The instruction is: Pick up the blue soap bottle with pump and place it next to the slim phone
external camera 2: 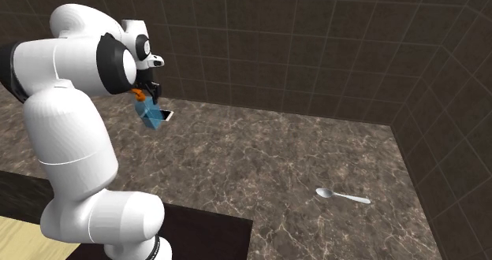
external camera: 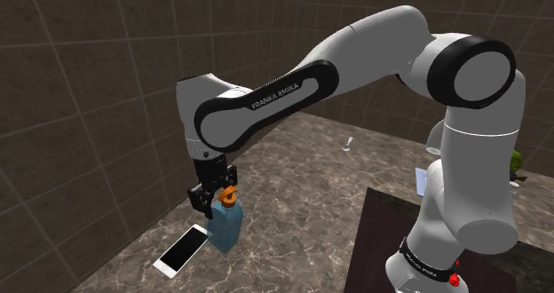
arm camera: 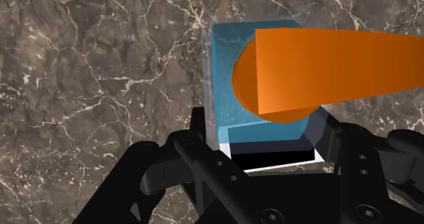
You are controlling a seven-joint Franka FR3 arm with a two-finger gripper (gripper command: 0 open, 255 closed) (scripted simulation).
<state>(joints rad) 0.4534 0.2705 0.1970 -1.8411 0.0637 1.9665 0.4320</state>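
A translucent blue soap bottle with an orange pump hangs upright in my gripper, whose fingers are wide apart, on either side of its body. Its base is at or just above the marble counter; I cannot tell which. Right beside it, toward the shoulder view's left, lies the slim white phone. In the second exterior view the bottle stands by the phone, below the gripper. The wrist view looks down on the pump and bottle between the fingers; the phone's edge peeks out beneath.
A brown marble counter meets dark tiled walls at the back and side. A small spoon lies far from the bottle, toward the corner. The dark stand top is at the shoulder view's lower right, with a small white item behind it.
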